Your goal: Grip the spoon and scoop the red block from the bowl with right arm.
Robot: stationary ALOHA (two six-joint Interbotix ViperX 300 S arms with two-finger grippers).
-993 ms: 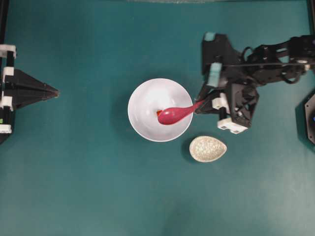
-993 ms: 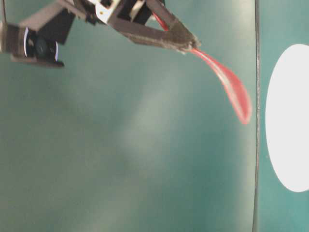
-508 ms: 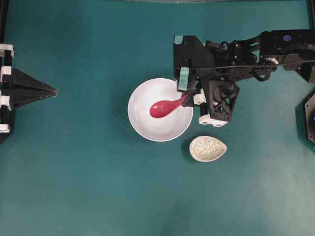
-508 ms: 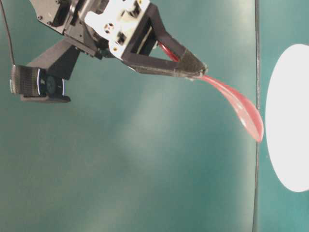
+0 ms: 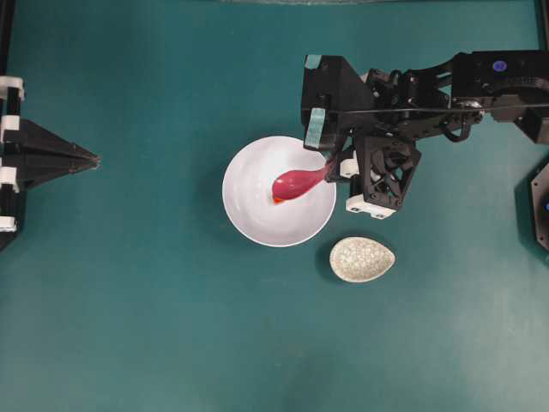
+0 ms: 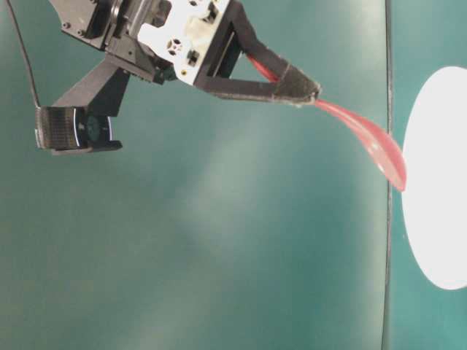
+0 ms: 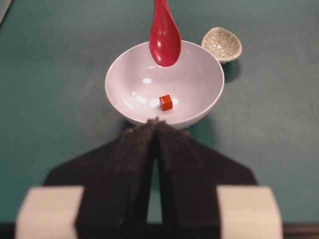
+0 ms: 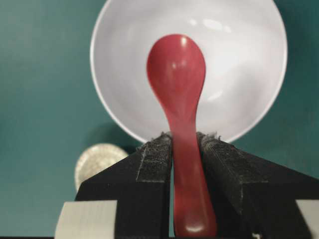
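**Spoon held over the bowl, red block still inside**

The right end effector point(image 8: 185, 144) is clamped on the handle of the spoon point(image 5: 296, 183), whose pink scoop hangs above the bowl point(image 5: 244, 210), right of centre in the overhead frame. In the left wrist view the red block point(image 7: 166, 102) sits on the bowl's bottom, below and clear of the spoon's scoop. A speckled dish point(image 5: 362, 259) lies on the teal surface point(image 5: 154, 326) just beside the bowl, at its lower right. The left end effector point(image 7: 156, 124) rests at the far left edge, fingers pressed together and empty.
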